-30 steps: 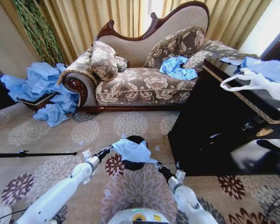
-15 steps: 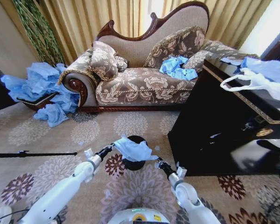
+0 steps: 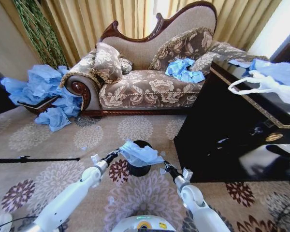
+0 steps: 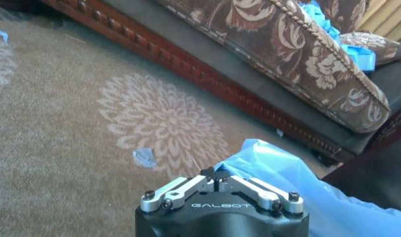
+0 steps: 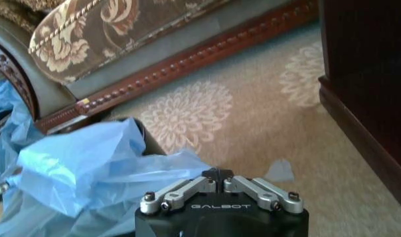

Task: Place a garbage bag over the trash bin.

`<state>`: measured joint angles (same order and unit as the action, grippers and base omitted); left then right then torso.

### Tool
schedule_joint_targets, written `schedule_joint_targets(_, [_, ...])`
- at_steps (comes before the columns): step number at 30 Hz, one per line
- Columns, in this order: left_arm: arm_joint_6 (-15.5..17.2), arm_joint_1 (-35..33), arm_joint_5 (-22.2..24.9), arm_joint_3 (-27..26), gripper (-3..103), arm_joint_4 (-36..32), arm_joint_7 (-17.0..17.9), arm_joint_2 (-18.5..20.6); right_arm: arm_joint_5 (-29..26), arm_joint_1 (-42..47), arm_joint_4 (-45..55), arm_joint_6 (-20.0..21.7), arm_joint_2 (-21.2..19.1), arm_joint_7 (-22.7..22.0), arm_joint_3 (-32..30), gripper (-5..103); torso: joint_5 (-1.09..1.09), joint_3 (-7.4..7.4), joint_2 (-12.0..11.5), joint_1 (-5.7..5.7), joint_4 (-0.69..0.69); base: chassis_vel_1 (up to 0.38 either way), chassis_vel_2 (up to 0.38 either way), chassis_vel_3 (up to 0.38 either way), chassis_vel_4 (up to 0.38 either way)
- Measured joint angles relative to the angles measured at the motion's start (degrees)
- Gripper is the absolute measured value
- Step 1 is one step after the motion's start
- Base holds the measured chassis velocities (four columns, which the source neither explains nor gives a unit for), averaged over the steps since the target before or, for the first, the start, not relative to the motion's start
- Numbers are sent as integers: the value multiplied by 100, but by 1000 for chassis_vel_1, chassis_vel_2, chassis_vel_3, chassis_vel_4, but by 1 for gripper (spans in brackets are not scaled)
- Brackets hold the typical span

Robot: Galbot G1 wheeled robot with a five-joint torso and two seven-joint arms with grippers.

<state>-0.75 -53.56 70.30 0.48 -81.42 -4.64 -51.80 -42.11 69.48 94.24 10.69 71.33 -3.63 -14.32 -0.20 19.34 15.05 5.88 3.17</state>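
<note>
The small black trash bin (image 3: 138, 168) stands on the patterned carpet in front of me. A light blue garbage bag (image 3: 139, 153) is stretched across its top, held between both arms. My left gripper (image 3: 118, 152) is shut on the bag's left edge, and my right gripper (image 3: 163, 165) is shut on its right edge. In the left wrist view the shut gripper (image 4: 216, 174) pinches the blue garbage bag (image 4: 286, 173). The right wrist view has the other gripper (image 5: 217, 173) closed on the crumpled garbage bag (image 5: 88, 158), with the bin's dark rim (image 5: 140, 129) just behind.
A patterned sofa (image 3: 150, 87) with blue bags (image 3: 183, 70) on it stands behind the bin. A heap of blue bags (image 3: 43, 92) lies at the left. A black cabinet (image 3: 232, 130) at the right carries a white bag (image 3: 266, 84). A black rod (image 3: 34, 159) lies on the carpet.
Both grippers have moved forward with the bag, which now spreads flatter over the bin's top. The bin has not moved.
</note>
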Motion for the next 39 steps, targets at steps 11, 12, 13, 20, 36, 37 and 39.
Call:
schedule_joint_targets(11, [6, 260, 21, 99, 0, 66, 3, -46, -89, -521, -177, -4, 24, 46, 105, 0, 0, 0, 0, 0, 0, 0, 0, 0, 0])
schedule_joint_targets(12, [11, 288, 27, 111, 0, 65, 1, -46, -97, -629, -257, -4, 47, 50, 129, 0, 0, 0, 0, 0, 0, 0, 0, 0, 0])
schedule_joint_targets(13, [15, 319, 36, 130, 0, 70, 1, -53, -97, -715, -351, -12, 73, 53, 152, 0, 0, 0, 0, 0, -1, 0, 0, 0, 0])
schedule_joint_targets(20, [36, 444, 44, 227, 0, 159, 43, -99, 72, -711, -347, -178, 59, 287, 18, 0, 1, 0, 0, 1, -2, 0, 0, 0, 0])
schedule_joint_targets(36, [73, 222, 59, 62, 0, -16, 68, 46, 3409, -86, 212, -2019, -62, 884, 818, 47, 1, -1, 0, 0, -3, 0, 0, 0, 0])
schedule_joint_targets(37, [78, 206, 58, 46, 0, -33, 71, 48, 3573, -164, 213, -2039, -73, 883, 903, 53, 1, -1, 0, 0, -4, 0, 0, 0, 0])
schedule_joint_targets(39, [80, 199, 57, 42, 0, -41, 73, 48, 3640, -200, 220, -2040, -87, 883, 947, 53, 0, -1, 0, 0, -3, 0, 0, 0, 0])
